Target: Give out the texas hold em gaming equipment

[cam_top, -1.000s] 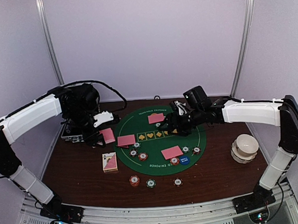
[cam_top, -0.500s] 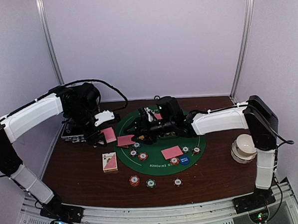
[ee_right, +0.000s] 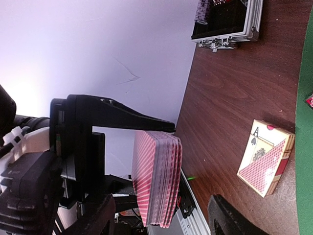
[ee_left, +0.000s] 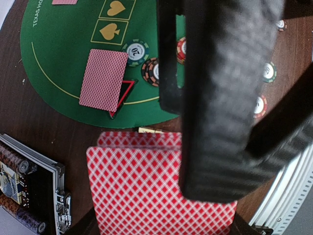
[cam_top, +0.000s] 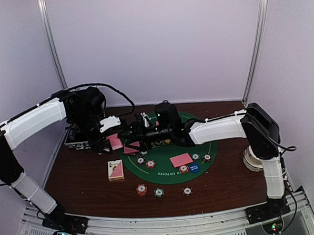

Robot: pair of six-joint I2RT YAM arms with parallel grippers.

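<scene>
My left gripper is shut on a deck of pink-red-backed playing cards, held above the table left of the mat. My right gripper has reached across and stands open, its fingers on either side of that deck without touching it. Its black body blocks much of the left wrist view. Single cards lie face down on the mat, one beside a black-red triangle. Striped chips and a blue disc sit on the mat.
The round green felt mat covers the table's middle. An open silver-edged case stands at the back left. A card box lies left of the mat, three chips near the front edge, and a white round container at the right.
My right arm has swung left across the mat, from its back right side to the deck in my left gripper. The left arm and its deck have stayed put.
</scene>
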